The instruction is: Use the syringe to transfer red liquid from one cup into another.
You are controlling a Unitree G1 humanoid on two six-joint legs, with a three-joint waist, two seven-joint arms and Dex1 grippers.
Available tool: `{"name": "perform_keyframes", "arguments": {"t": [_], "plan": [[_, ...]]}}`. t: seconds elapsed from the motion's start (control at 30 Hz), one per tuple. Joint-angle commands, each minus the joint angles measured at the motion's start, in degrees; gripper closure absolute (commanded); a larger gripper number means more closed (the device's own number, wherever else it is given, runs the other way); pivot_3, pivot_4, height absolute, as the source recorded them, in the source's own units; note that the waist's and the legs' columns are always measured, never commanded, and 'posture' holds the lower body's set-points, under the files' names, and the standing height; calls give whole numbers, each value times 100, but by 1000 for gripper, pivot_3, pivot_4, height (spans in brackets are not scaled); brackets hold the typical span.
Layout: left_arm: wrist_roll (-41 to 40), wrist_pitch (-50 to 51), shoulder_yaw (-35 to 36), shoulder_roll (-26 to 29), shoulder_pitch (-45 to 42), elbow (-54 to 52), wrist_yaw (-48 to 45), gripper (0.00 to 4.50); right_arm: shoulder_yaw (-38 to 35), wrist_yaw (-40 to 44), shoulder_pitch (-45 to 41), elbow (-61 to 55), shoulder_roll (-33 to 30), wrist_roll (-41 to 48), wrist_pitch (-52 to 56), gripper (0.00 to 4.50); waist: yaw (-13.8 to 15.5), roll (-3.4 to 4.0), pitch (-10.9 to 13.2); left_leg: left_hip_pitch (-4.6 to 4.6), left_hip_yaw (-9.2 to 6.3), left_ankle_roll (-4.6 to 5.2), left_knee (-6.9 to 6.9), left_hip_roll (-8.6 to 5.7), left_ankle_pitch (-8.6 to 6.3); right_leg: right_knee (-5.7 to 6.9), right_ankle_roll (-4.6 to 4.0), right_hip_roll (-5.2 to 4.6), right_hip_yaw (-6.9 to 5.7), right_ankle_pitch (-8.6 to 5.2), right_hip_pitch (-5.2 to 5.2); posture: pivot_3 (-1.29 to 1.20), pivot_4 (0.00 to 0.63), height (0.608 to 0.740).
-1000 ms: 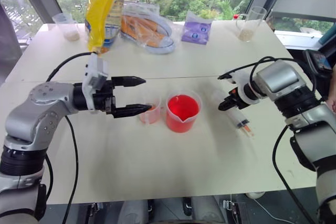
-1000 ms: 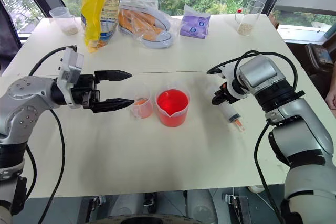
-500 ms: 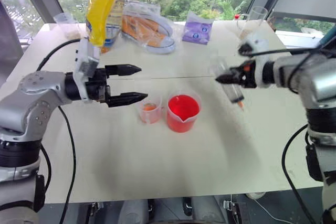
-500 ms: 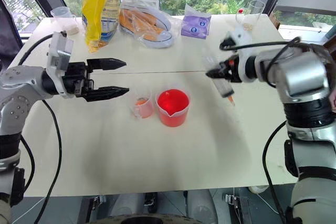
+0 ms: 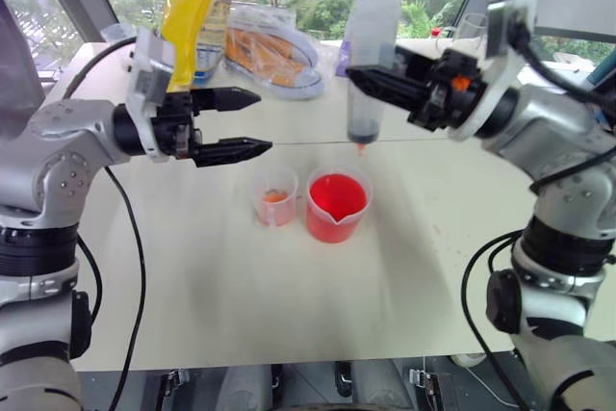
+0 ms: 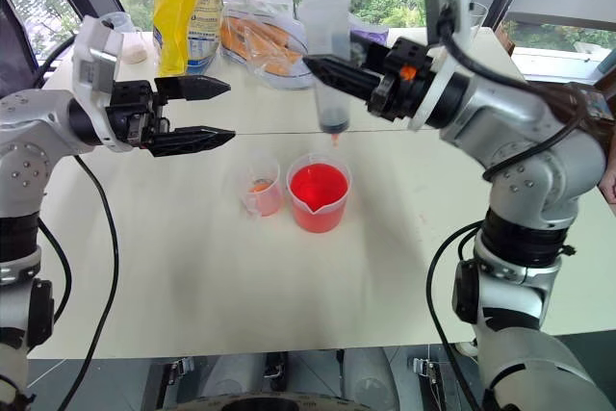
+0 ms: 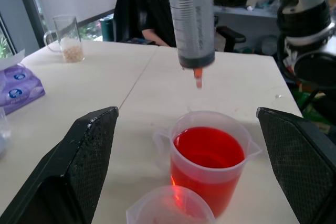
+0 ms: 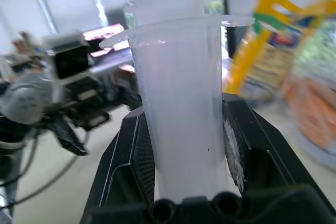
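My right gripper (image 5: 364, 79) is shut on the syringe (image 5: 371, 55), a thick clear barrel held upright. Its reddish tip (image 7: 198, 78) points down and hangs in the air just above the far rim of the wide cup (image 5: 336, 207), which is full of red liquid (image 7: 206, 153). The smaller clear cup (image 5: 274, 197), with a faint orange tint low down, stands directly left of the red one. My left gripper (image 5: 260, 122) is open, points level to the right, and hovers above and left of the small cup, holding nothing.
Along the table's far edge stand a yellow bag (image 5: 188, 16), a clear packet with orange contents (image 5: 274, 55), a purple packet (image 6: 360, 47) and a glass mug of beige grains (image 7: 67, 38). A person in dark clothes (image 7: 142, 9) sits beyond the table.
My right gripper has risen and swung left with the syringe, turning it from slanted to upright over the red cup. My left gripper has risen a little, still open.
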Motion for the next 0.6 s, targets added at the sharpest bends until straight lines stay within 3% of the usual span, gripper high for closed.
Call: {"name": "perform_keyframes", "arguments": {"t": [0.03, 0.23, 0.6], "plan": [[-133, 176, 39, -13, -298, -56, -5, 129, 339, 155, 387, -178, 106, -197, -820, 3094, -5, 0, 0, 0, 0, 0, 0, -1, 0, -1, 1, 0, 0, 1, 2, 0, 150, 740], [-133, 432, -102, -236, -737, 31, 73, 129, 935, 314, 1176, 139, 356, -727, -1952, 3094, -15, 0, 0, 3, -2, 0, 1, -2, 1, 1, 3, 3, 0, 1, 3, 0, 150, 740], [75, 326, -335, -615, -1088, 478, 19, 129, 1367, 260, 1642, 123, 407, -982, -2539, 3094, -6, 1, 0, 9, -2, -5, 2, 0, 4, 5, 3, 6, 2, 1, 5, 0, 150, 740]]}}
